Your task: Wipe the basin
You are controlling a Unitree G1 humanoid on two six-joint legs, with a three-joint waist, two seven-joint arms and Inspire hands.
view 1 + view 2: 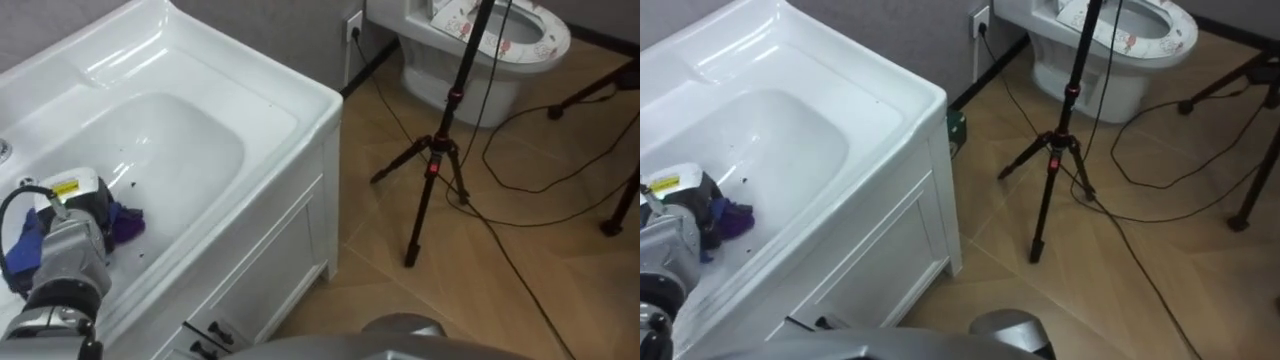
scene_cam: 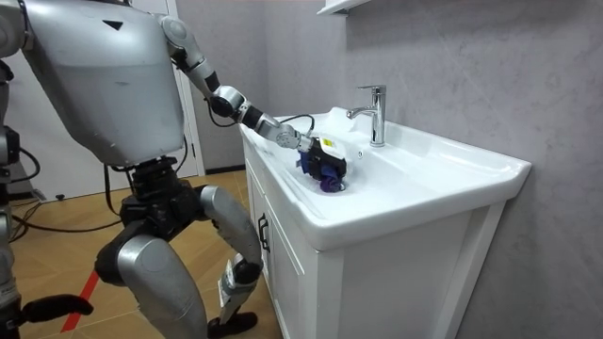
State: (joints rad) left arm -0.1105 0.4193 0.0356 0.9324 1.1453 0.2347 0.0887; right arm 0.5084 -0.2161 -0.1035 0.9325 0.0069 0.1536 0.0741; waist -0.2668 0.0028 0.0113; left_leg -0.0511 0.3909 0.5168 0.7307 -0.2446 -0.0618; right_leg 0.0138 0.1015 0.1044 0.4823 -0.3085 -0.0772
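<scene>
The basin (image 1: pixel 200 110) is finished in glossy white, and the cabinet (image 1: pixel 270 250) under it is painted the same white, with dark handles. At eight o'clock in the bowl a purple-and-blue cloth (image 1: pixel 125 222) is seen against the left hand (image 1: pixel 85 205), which is coloured black and silver-grey and marked with a yellow label. The floor (image 1: pixel 540 290) is laid in tan, wood-grained tiles. Toward two o'clock a black tripod (image 1: pixel 440 150) with red marks is seen, and at one o'clock a white toilet (image 1: pixel 470 70) with a pale printed seat. The wall (image 2: pixel 452 66) is rendered in mottled grey, and the tap (image 2: pixel 375 113) is finished in chrome.
</scene>
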